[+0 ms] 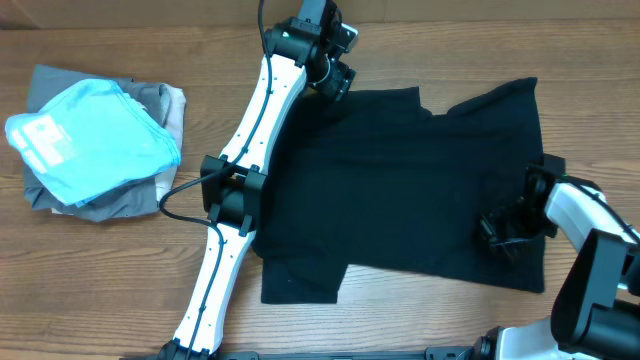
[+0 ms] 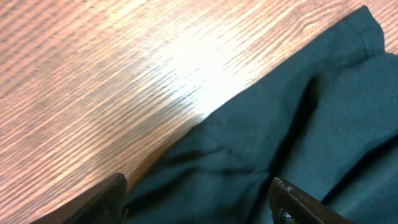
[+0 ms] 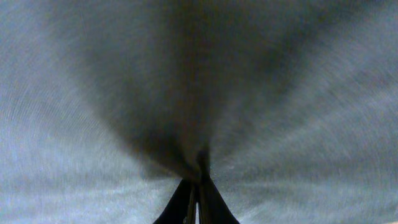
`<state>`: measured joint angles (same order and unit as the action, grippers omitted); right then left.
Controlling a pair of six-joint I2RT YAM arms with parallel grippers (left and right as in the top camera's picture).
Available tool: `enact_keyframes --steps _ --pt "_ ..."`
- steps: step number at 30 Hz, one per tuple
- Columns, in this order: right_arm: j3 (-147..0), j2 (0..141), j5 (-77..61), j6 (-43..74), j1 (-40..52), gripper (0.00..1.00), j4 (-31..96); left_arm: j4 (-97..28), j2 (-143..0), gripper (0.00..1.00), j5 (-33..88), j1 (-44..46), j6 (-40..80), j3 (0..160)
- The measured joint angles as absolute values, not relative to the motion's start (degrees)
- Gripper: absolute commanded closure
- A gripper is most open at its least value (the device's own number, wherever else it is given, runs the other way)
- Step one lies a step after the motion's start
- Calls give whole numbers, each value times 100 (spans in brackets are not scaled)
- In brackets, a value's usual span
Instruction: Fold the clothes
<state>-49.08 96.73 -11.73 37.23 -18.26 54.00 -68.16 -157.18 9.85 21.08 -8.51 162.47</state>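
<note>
1. Lying spread out and mostly flat, the black T-shirt [image 1: 400, 180] covers the desk [image 1: 90, 290] from the middle of the overhead view out toward 3 o'clock. One flap of it juts toward 7 o'clock, and a small notch breaks its edge at 12 o'clock.
2. The right tool [image 1: 500, 238] sits on the shirt at about 4 o'clock from the shirt's middle. In the right wrist view its fingers [image 3: 186, 202] are pressed together on a pinch of the black fabric, and creases fan out from that pinch toward 12 o'clock.
3. The left tool [image 1: 335, 78] is at the shirt's 11 o'clock corner, right at the fabric's edge. In the left wrist view its two tips are spread wide apart, and rumpled cloth lies under the gap between them. Whether the tips touch the cloth cannot be told. Nothing is gripped there.
4. Bare wood grain shows beside that corner, with the shirt's edge running diagonally across the left wrist view from 7 o'clock to 2 o'clock.
5. The left arm's white links cross the desk along the shirt's 9 o'clock side.
6. Well apart from the shirt, at 9 o'clock in the overhead view, a pile of grey garments [image 1: 165, 100] rests on the desk with a light blue garment [image 1: 95, 135] on top of it.
</note>
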Motion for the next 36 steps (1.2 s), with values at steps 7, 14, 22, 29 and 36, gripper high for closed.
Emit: enact_keyframes --steps 7,14,22,29,36 --pt "-5015 9747 32 3907 -2711 96 5951 -6770 -15718 20 1122 2091 -854 16250" --pt "-5015 9769 803 3946 -2991 96 5968 -6451 -15718 20 1267 2213 -854 16212" --pt "-5015 9800 1081 3968 -2991 94 5970 -6130 -15939 34 1448 2469 -851 15976" --pt "-5015 9810 1142 3986 -2991 93 5968 -5583 -16315 64 1745 2580 -777 15891" --pt "-5015 9810 1160 3986 -2991 92 5968 -5500 -16328 96 1697 2698 -832 15863"
